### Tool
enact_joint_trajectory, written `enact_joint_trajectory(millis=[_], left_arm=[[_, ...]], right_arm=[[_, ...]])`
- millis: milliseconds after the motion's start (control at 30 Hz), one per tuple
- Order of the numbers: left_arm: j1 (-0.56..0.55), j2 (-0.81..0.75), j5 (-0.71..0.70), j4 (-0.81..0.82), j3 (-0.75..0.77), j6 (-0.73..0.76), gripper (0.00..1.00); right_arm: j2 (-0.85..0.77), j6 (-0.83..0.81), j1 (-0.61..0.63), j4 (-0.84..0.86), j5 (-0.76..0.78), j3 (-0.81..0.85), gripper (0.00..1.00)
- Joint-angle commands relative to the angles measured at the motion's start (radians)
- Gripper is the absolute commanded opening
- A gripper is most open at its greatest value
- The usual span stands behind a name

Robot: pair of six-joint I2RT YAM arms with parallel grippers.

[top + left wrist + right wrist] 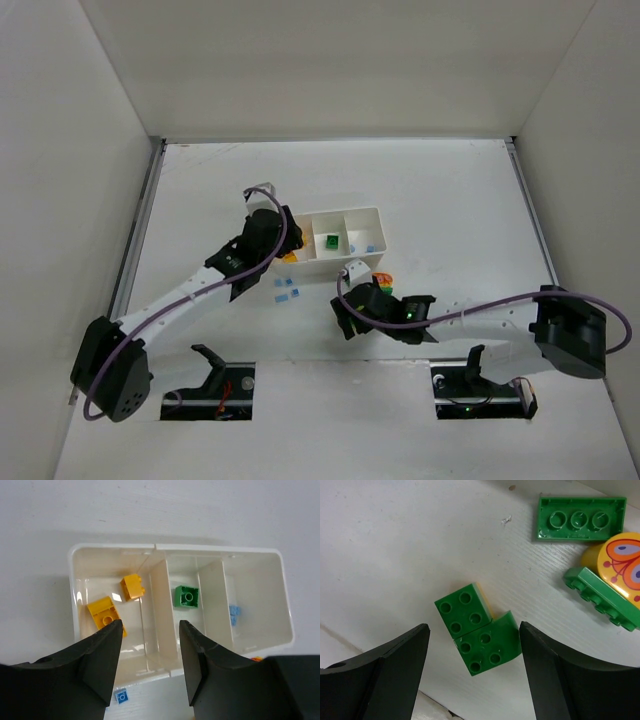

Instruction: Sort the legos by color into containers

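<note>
Left wrist: my left gripper (150, 630) spread over tray (280, 595), yellow bricks (132, 586) inside.
Right wrist: my right gripper (472, 629) spread, flanking green bricks (465, 610).
Beside them: green plate (580, 517), butterfly piece (622, 565).

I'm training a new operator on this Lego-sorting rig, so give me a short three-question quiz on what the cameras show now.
1. True or false: the green brick lies in the middle compartment of the tray.
2. How many yellow bricks share one compartment? A one, B two, C four.
3. Fill in: the right gripper is open over two touching ___ bricks.
Key: 1 true; 2 B; 3 green.
</note>
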Motion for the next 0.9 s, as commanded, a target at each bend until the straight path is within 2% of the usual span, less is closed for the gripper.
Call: enact_joint_trajectory(millis=[0,367,600,867], left_arm=[[-0.038,-0.084,-0.003,0.016,-0.063,-0.018,0.46],[-0.121,-0.279,-0.003,-0.092,-0.192,-0.071,0.46],[-0.128,-0.39,0.004,-0.146,-0.259,-0.107,0.46],[-0.164,-0.423,0.032,-0.077,-0.306,-0.167,0.47]], right_arm=[[0.04,-0.037,0.013,0.039,0.007,0.072,0.78],[0.111,-0.046,0.013,0.009,0.029,0.105,0.75],[0.109,-0.037,0.013,-0.014,0.026,0.13,0.49],[-0.015,-0.014,-0.053,0.051,-0.048,0.095,0.44]])
